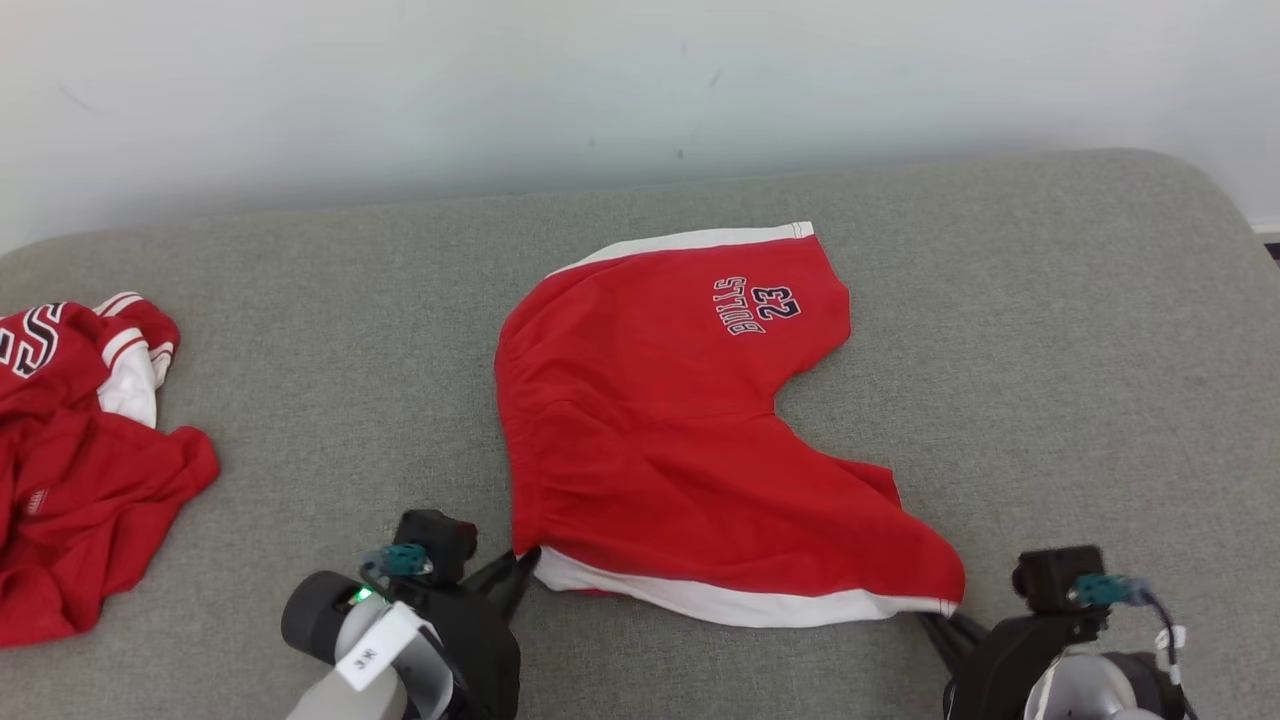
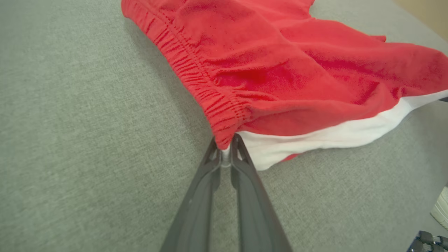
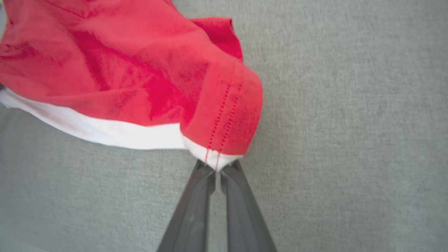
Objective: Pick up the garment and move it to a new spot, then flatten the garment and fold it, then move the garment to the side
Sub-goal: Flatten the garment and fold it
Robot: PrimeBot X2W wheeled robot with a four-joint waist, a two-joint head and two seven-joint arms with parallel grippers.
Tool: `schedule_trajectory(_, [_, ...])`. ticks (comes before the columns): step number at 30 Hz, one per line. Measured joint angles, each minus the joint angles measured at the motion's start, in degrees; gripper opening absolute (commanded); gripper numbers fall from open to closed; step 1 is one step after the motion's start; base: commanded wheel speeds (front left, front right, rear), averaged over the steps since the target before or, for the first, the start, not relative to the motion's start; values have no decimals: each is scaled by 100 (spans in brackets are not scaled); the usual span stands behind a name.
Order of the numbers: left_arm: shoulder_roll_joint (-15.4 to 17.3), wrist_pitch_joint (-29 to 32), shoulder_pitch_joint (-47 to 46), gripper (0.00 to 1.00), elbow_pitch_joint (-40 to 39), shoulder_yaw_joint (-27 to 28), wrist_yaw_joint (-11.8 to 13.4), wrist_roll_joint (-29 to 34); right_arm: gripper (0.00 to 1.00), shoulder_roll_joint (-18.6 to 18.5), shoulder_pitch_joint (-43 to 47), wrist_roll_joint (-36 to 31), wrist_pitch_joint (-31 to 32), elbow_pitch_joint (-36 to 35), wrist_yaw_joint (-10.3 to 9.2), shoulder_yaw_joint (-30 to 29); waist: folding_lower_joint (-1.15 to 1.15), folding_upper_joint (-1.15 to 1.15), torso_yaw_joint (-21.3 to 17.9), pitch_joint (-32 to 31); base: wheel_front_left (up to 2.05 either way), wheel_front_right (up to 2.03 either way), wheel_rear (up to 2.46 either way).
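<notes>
Firstly, in the head view, the red shorts [image 1: 680, 430] are lying at the middle of the grey cushion [image 1: 300, 300], with one leg reaching toward the cushion's far edge and the other toward its near edge. Toward that near edge, the left gripper [image 1: 525, 568] and the right gripper [image 1: 935, 615] are each being pressed shut on a corner of the shorts. A print [image 1: 757, 305] is being shown sideways and is being read as "BULLS 23". At the cushion's left end a second red garment [image 1: 80, 480] is lying crumpled; only part of its large lettering is being shown, perhaps an "S". Small marks are being carried on a white tag [image 1: 365, 655] on the left arm, but they cannot be read surely.

Next, in the left wrist view, the end of the elastic waistband [image 2: 196, 77] is being pinched by the left gripper [image 2: 225, 148], just beside the white hem [image 2: 332, 136]. Only a small bite of cloth is being held, so a slip is being judged possible if the shorts are lifted quickly.

Lastly, in the right wrist view, the very tip of the white hem [image 3: 105, 133], below a red seam [image 3: 224, 115], is being nipped by the right gripper [image 3: 217, 169]. It cannot be told whether both layers are being caught. A loose layer could drop and the fold could be made crooked. Creases could also be dragged in by too hard a pull.
</notes>
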Motion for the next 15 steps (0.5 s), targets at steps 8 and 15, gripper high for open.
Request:
schedule_trajectory(8, [103,-510,-3,0,-528,224,0,-192,0,-30,157,569,-377,-869,248,-505,0,0,6,-186,0,0,0])
schedule_trajectory(15, [237,-875,575,0,-1594,271,0,-378,0,-151,792,1214,-717,-2254,480,-1094,0,0,45,-301,0,0,0])
